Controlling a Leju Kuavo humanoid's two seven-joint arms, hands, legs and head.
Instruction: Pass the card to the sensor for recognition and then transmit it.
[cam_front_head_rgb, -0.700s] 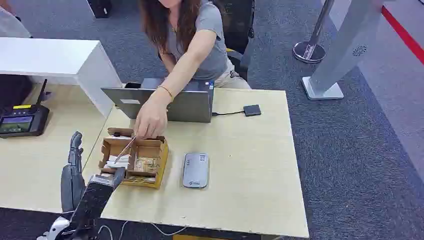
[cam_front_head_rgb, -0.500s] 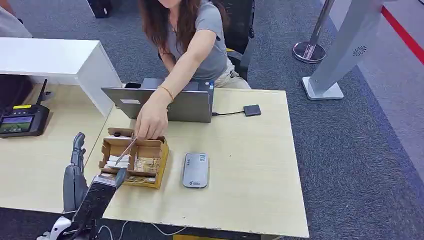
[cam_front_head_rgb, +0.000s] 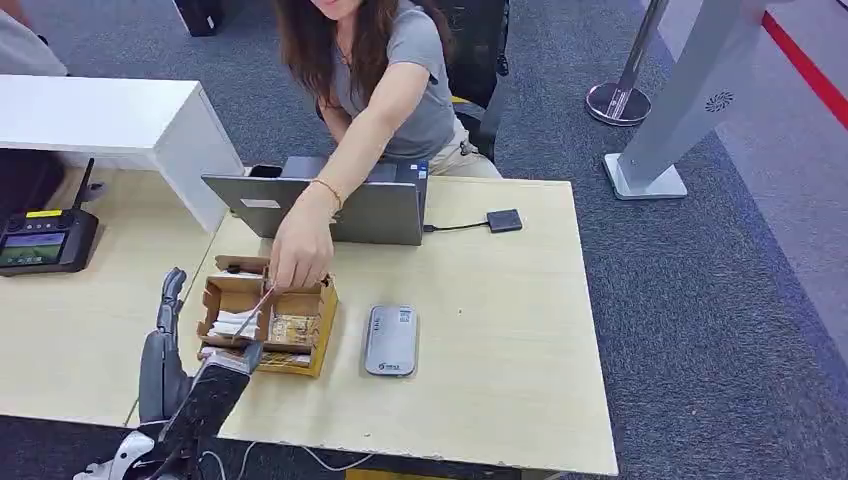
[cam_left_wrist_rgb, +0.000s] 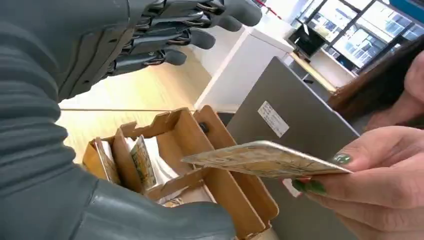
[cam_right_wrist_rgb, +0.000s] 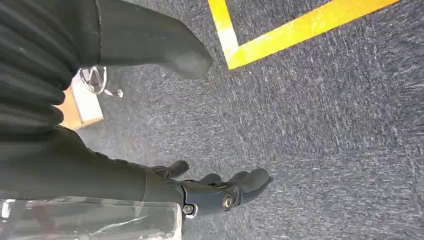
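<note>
A person across the table pinches a patterned card (cam_front_head_rgb: 262, 300) by one end, just over the open cardboard box (cam_front_head_rgb: 326, 305). In the left wrist view the card (cam_left_wrist_rgb: 260, 159) lies flat and points toward my hand, above the box (cam_left_wrist_rgb: 227, 197). My left hand (cam_front_head_rgb: 163, 345) stands at the box's left side, holding nothing, with its fingers (cam_left_wrist_rgb: 200, 30) straight and spread above the card and not touching it. The grey card sensor (cam_front_head_rgb: 391, 340) lies flat to the right of the box. My right hand (cam_right_wrist_rgb: 125, 175) hangs over the carpet and holds nothing.
A grey laptop (cam_front_head_rgb: 370, 210) stands behind the box, with a small black device (cam_front_head_rgb: 504, 220) wired to it. A black terminal (cam_front_head_rgb: 45, 245) sits on the left desk beside a white counter (cam_front_head_rgb: 110, 120). More cards stand in the box's compartments (cam_left_wrist_rgb: 142, 162).
My left hand has moved right, closer to the box. The person's hand has brought the card a little lower over the box.
</note>
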